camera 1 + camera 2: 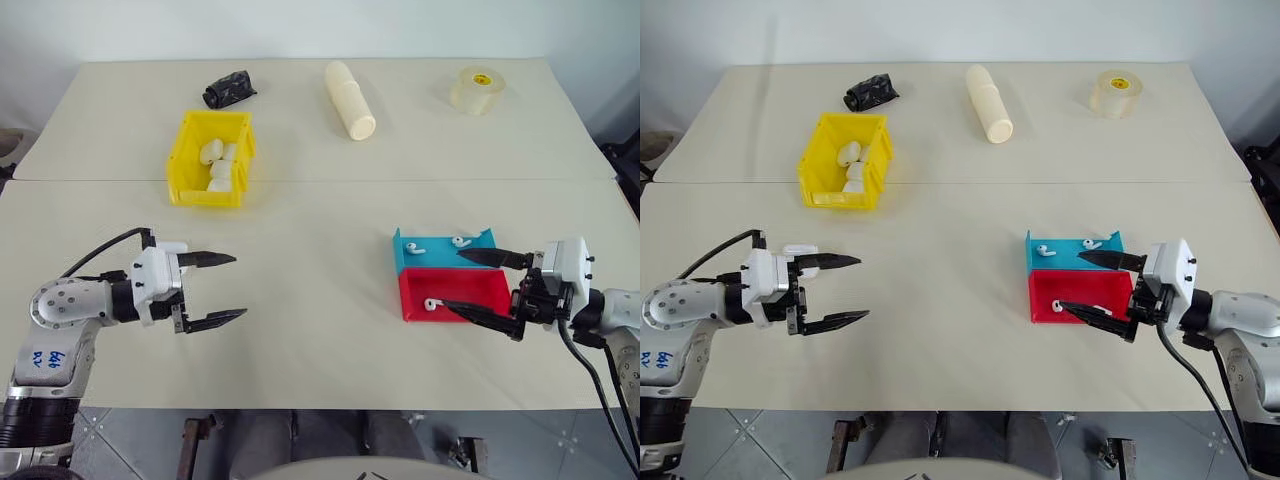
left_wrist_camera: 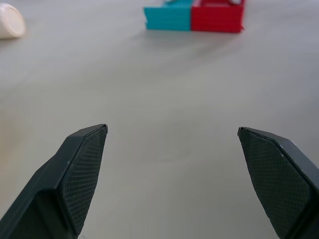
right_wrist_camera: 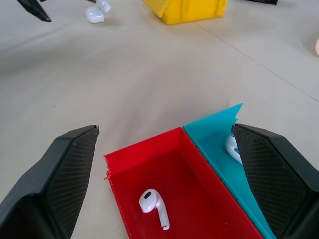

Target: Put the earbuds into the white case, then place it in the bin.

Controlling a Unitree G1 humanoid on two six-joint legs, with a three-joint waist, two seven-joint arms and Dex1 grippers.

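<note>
Two earbuds [image 1: 415, 248] lie in the blue tray [image 1: 478, 241] and a third earbud [image 3: 153, 205] lies in the red tray [image 1: 470, 290]. My right gripper [image 1: 449, 278] stands open at these trays, its fingertips reaching over them. The white case [image 1: 172, 246] lies on the table close behind my left gripper [image 1: 240, 285], which is open with nothing between its fingers. In the right wrist view the case [image 3: 95, 13] looks flipped open. The yellow bin [image 1: 180, 160] stands at the far left and holds white rounded pieces.
A black crumpled thing [image 1: 229, 88], a long cream cylinder [image 1: 350, 100] and a roll of clear tape [image 1: 477, 90] lie along the far side of the table. A seam runs across the table [image 1: 320, 181] behind the trays.
</note>
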